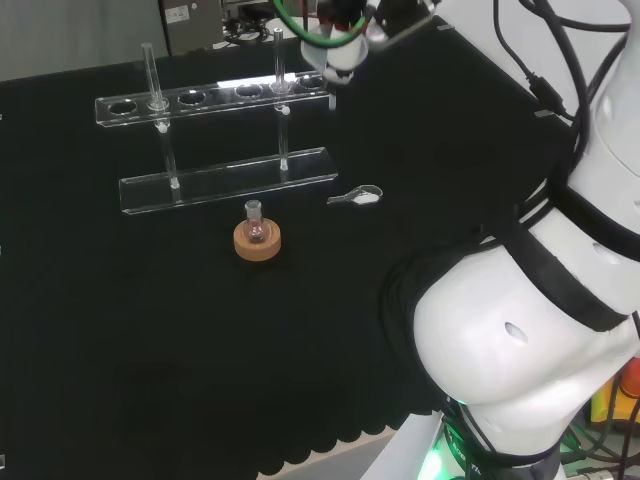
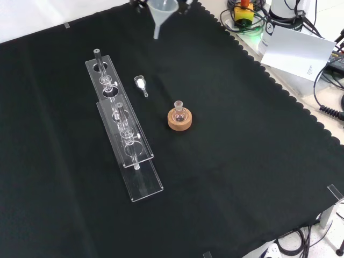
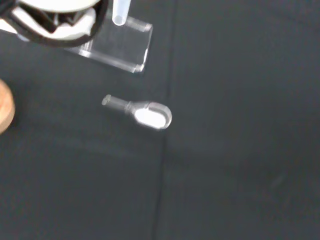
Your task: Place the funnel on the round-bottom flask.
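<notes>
Long clear acrylic test-tube rack [image 2: 124,141] at 9 o'clock of small round-bottom glass flask [image 2: 179,112] on cork ring stand [image 2: 179,120], front view. Clear plastic funnel [image 2: 162,13] aloft at 12 o'clock, well apart. Hand [image 1: 350,30] cut off; grip unreadable. Tiny clear scoop [image 2: 141,84] between.

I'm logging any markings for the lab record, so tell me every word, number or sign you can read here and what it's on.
None can be read.
White sheet of paper beyond the cloth's edge: faint print, too small to read.
Grey panel behind the bench: a label, too blurred to read.
Clear plastic funnel, small round-bottom glass flask, clear plastic tube rack: no markings visible.
</notes>
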Available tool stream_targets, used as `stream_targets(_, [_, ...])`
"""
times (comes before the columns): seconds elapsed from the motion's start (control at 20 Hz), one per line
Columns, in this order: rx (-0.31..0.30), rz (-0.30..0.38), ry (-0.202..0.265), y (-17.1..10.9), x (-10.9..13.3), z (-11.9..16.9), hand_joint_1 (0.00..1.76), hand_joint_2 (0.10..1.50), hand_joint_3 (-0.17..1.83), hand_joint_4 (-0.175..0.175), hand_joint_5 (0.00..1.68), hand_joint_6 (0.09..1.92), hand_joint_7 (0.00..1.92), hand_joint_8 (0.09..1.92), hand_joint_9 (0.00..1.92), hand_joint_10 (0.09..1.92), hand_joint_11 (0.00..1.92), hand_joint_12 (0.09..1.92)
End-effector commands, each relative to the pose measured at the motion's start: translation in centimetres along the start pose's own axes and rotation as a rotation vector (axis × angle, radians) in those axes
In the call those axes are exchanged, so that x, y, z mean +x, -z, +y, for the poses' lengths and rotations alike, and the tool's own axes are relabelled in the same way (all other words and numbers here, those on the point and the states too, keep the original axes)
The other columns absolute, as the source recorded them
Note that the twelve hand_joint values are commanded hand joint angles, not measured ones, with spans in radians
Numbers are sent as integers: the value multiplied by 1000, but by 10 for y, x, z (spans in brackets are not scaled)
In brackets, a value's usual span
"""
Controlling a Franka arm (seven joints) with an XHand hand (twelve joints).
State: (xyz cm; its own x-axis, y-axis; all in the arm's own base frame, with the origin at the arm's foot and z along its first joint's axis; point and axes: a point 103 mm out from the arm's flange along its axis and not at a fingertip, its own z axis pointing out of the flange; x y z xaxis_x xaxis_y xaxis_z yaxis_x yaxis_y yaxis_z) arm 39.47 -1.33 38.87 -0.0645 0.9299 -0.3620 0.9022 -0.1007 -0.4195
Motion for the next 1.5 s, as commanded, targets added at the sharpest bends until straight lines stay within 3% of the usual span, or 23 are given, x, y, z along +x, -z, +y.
stream_targets(0.05, [32,-29,30,-19,41,-8,870,645,698,-13,531,1114,167,740,440,678,154,1396])
stream_targets(0.8, [73,-24,121,-24,84,26,873,643,706,-14,531,1115,174,737,445,671,155,1394])
stream_targets(1.5, [90,-28,164,-31,109,45,875,644,710,-19,514,1112,176,735,448,670,159,1394])
